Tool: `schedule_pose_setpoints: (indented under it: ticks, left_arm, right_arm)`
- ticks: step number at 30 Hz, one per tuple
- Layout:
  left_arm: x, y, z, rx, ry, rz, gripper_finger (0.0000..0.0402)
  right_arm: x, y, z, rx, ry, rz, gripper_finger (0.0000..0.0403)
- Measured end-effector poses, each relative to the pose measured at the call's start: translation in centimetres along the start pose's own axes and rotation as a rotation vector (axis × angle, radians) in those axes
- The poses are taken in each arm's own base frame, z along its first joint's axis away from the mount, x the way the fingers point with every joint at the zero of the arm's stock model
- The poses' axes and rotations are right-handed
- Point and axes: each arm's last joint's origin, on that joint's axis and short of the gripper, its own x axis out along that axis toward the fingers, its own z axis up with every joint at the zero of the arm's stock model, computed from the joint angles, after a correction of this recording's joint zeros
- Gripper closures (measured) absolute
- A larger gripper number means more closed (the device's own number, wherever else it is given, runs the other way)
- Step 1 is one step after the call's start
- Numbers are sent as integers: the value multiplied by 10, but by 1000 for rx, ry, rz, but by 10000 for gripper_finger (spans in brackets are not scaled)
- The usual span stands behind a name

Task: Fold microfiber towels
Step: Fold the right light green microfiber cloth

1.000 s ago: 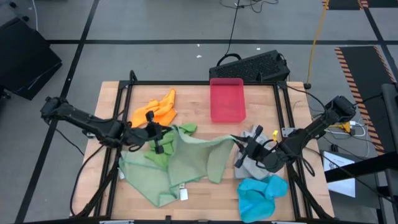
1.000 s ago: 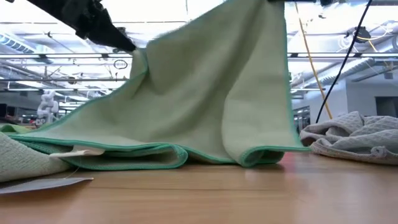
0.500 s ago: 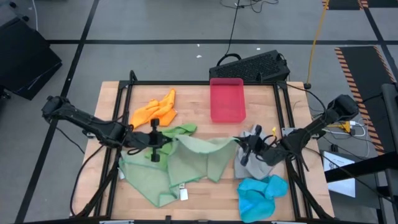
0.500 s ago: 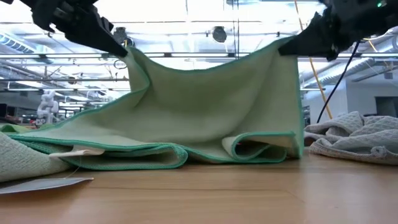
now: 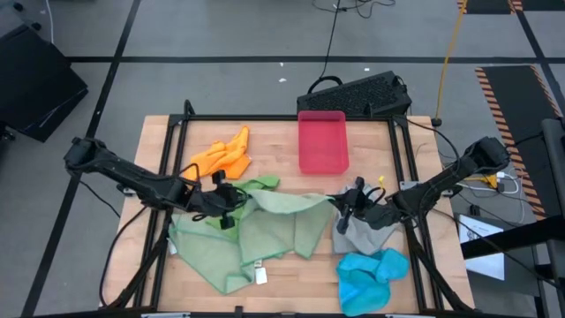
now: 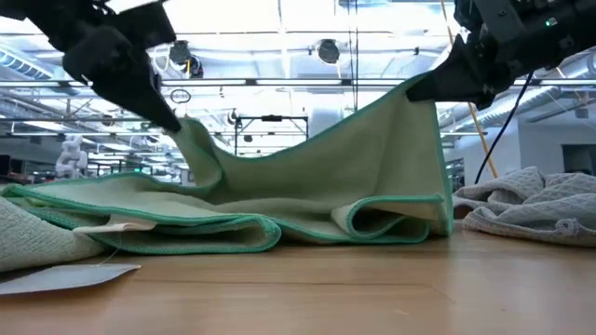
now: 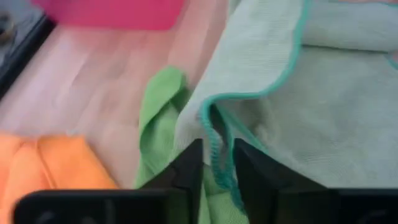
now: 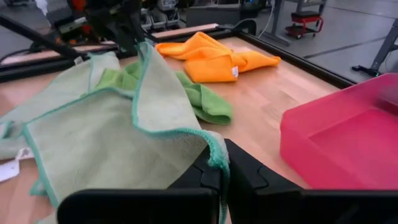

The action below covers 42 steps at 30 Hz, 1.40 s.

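A pale sage green towel (image 5: pixel 265 231) lies mid-table, its far edge raised between both grippers. My left gripper (image 5: pixel 231 205) is at the towel's left raised corner (image 6: pixel 186 130), its fingers apart with the hem (image 7: pixel 215 152) in the gap. My right gripper (image 5: pixel 342 205) is shut on the right raised corner (image 6: pixel 414 91). The towel's near part rests folded on the table (image 6: pixel 233 237). A bright green towel (image 5: pixel 258 185) lies partly under it. An orange towel (image 5: pixel 221 157), a grey one (image 5: pixel 357 234) and a blue one (image 5: pixel 371 276) lie around. My left gripper has the pale green towel's teal hem (image 7: pixel 215 152) between its parted fingers (image 7: pixel 189 168), coming slanting down from the table's left. The corner still stands raised at the fingertips. Whether the fingers touch the cloth, I cannot tell. My right gripper pinches the towel's corner (image 8: pixel 216 155) between its two shut fingers, at the hem, coming nearly level from the table's right. The corner is lifted clear, and the cloth falls slack from it down to the table.
A pink-red tray (image 5: pixel 322 141) stands at the far middle, with a black case (image 5: pixel 357 93) behind the table. A white label (image 5: pixel 260 276) sticks out of the pale green towel near the front edge. Bare wood (image 5: pixel 300 278) shows at the front middle.
Both grippers have come down with the towel's raised edge. The left corner has sunk lowest, so the edge now sags and slopes up toward the right corner. The cloth below the right corner has folded over onto the table. The towel's near part has stayed put.
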Motion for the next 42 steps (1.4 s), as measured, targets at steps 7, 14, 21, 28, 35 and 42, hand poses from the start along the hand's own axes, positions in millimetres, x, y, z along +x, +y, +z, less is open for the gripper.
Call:
schedule_pose_setpoints:
  ticks: [7,14,21,28,35,42]
  left_arm:
    - [4,11,-13,-105,77,226,198]
    - [1,16,-20,-286,97,301,142]
    - [-5,6,-22,-293,113,220,135]
    - [-31,3,-20,-321,30,127,135]
    - [-47,-11,-31,-367,4,61,135]
    - [-30,-32,-66,-317,16,68,135]
  right_arm:
    - [2,-2,1,2,-2,-13,401]
    - [2,-2,0,0,3,-15,401]
    - [2,-2,0,-1,3,-15,401]
    - [2,-2,0,-3,3,-16,401]
    - [2,-2,0,4,3,-15,401]
    - [2,-2,1,9,-1,-14,401]
